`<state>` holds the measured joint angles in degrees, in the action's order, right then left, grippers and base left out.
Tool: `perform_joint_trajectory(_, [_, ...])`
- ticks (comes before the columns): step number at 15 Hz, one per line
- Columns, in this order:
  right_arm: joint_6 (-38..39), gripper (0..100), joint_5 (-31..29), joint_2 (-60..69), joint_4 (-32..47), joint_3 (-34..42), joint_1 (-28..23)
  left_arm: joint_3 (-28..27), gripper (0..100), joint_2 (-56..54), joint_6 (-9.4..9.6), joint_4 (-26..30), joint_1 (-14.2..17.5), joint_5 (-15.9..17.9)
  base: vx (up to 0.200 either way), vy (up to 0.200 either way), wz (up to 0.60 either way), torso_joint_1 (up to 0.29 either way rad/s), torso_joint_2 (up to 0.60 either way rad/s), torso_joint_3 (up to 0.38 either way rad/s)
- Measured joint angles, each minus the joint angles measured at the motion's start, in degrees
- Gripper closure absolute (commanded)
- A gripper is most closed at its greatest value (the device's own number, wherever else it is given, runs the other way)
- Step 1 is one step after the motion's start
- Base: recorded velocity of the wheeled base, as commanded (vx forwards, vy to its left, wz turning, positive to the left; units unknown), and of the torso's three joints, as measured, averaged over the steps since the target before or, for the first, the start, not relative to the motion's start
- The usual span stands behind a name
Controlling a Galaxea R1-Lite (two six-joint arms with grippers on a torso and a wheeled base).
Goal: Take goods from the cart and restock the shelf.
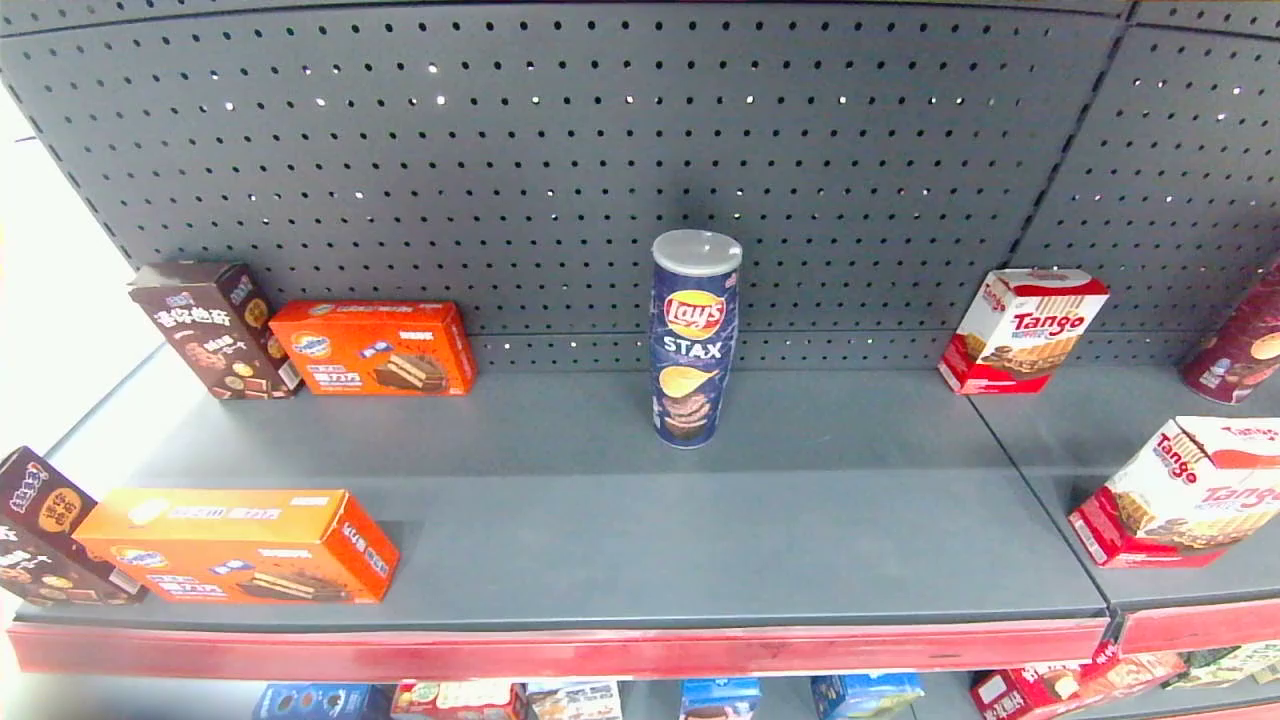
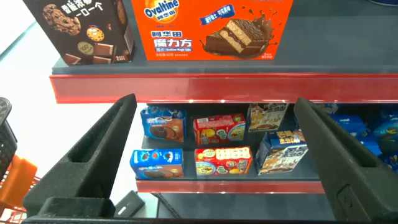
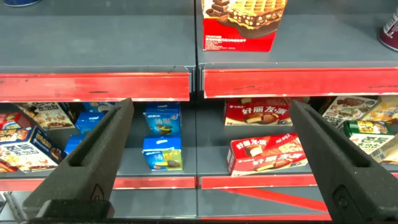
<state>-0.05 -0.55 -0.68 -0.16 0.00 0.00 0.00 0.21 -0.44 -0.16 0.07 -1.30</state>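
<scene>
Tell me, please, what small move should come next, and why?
Probably fetch an item to stock first: the left gripper and right gripper are both open and empty, while the shelf has bare room on either side of the chips can.

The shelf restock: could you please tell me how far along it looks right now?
Done, apparently: a chips can stands upright on the shelf, with orange boxes to its left and wafer boxes to its right. In hand: nothing; the left gripper and right gripper are both open and empty. Left: wide bare stretches around the can to fill.
</scene>
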Motion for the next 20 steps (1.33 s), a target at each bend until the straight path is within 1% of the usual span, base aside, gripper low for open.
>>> perform_joint_trajectory(8, [0.02, 0, 0.01, 0.0, 0.02, 0.0, 0.0, 0.0, 0, 0.0, 0.15, 0.0, 0.0, 0.18, 0.0, 0.0, 0.0, 0.0, 0.0, 0.0])
perform_joint_trajectory(20, [0.1, 0, -0.07, 0.0, 0.0, 0.0, 0.0, 0.0, 0, 0.0, -0.07, 0.0, 0.0, 0.07, 0.0, 0.0, 0.6, 0.002, 0.0, 0.004])
